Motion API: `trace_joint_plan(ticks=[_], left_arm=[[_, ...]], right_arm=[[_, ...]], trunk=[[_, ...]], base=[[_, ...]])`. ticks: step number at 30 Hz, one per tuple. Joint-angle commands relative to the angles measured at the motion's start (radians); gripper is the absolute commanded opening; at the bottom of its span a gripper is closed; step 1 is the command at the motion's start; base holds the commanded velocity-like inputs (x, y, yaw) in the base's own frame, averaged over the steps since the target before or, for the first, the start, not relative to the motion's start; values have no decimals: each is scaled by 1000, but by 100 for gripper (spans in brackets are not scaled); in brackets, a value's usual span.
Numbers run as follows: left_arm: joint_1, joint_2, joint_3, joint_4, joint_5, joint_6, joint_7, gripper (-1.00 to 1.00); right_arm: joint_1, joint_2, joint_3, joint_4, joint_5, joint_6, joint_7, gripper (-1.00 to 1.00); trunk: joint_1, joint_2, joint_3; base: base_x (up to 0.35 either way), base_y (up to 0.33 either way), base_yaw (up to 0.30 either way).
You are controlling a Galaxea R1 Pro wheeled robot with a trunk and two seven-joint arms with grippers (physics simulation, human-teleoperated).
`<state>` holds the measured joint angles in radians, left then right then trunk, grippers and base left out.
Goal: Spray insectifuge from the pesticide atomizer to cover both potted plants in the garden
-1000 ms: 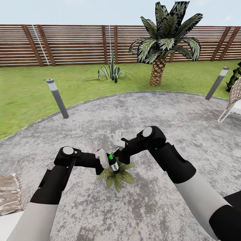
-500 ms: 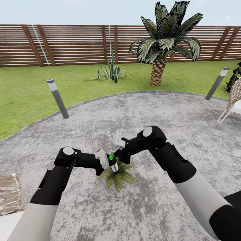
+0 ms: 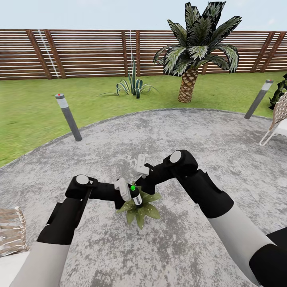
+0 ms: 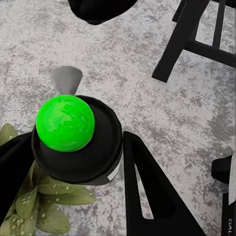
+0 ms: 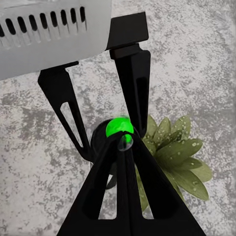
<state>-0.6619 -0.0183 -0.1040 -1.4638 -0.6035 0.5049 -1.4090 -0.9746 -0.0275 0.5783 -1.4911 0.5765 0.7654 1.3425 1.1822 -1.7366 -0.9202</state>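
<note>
The pesticide atomizer, a small dark bottle with a white label and a bright green button top, stands upright in my left gripper, which is shut on its body. It hovers just over a potted plant, a low rosette of broad green leaves on the grey paving. My right gripper is shut, and its joined fingertips rest on the green button from above. Wet-looking leaves of the potted plant show below the bottle. Black fingers flank the atomizer in the left wrist view.
Two grey bollards stand at the paving's edge. A palm and a spiky agave grow on the lawn before the slat fence. A white chair is at right, a wicker piece at left.
The left arm with the atomizer has edged very slightly to the right. Everything else stands as before.
</note>
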Motion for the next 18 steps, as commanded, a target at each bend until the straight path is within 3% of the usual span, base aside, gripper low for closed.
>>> trace_joint_plan(ticks=[1,18], left_arm=[[-1,-3,0,-1,-6,11,-7,-100],[-27,-9,-34,-5,-3,48,-8,-100]], right_arm=[[-1,0,1,-1,7,8,6,-100],[-1,0,2,-1,7,7,6,-100]], trunk=[[0,0,-1],[0,0,-1]], base=[[0,0,0],[0,0,0]])
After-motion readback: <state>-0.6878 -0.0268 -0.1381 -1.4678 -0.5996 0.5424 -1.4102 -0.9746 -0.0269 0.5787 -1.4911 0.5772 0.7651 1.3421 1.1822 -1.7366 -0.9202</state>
